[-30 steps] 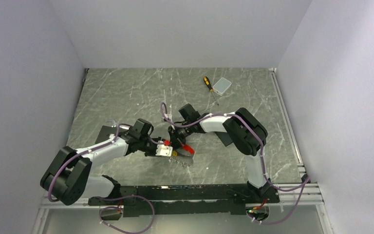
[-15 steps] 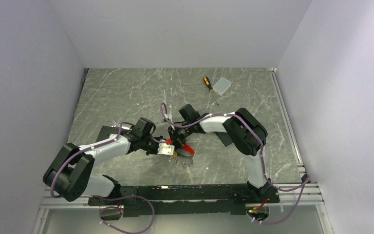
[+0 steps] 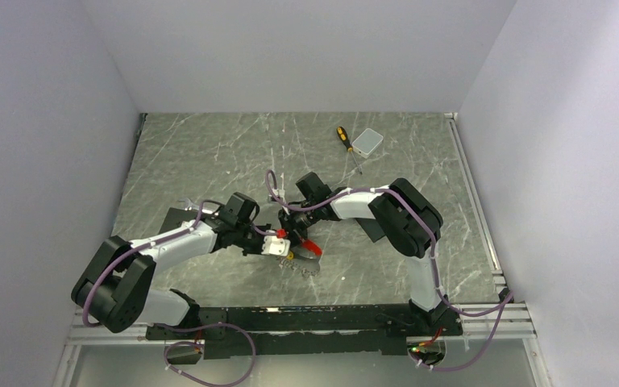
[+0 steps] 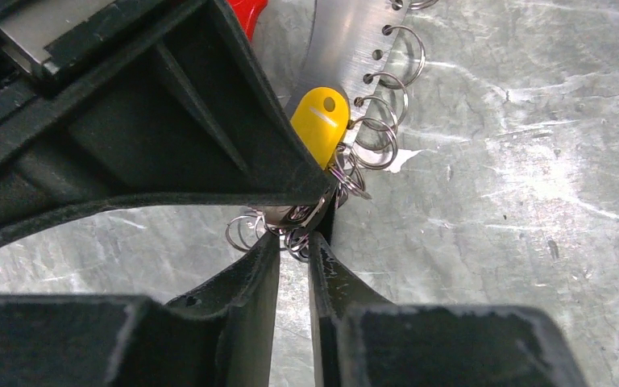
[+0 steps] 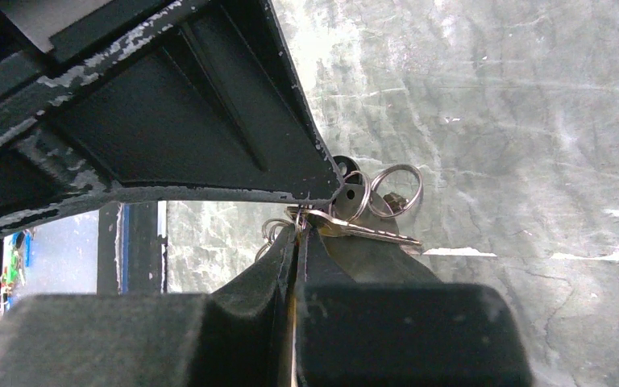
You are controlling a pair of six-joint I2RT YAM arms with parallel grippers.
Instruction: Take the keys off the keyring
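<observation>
At the centre of the top view both grippers meet over the keys (image 5: 371, 235) on the marbled table (image 3: 209, 153). The right gripper (image 5: 298, 230) is clamped tight on the keys, one blade sticking out rightward from its tips. The left gripper (image 4: 294, 242) leaves a narrow slit at the keyring (image 4: 342, 179). I cannot tell whether it pinches the wire. A yellow key head (image 4: 320, 121) lies just above.

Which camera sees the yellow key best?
The left wrist view: the yellow key is close up and bright, and its little hole shows. The top external view gives at most a tiny yellow speck between the arms. The right wrist view does not show it.
</observation>
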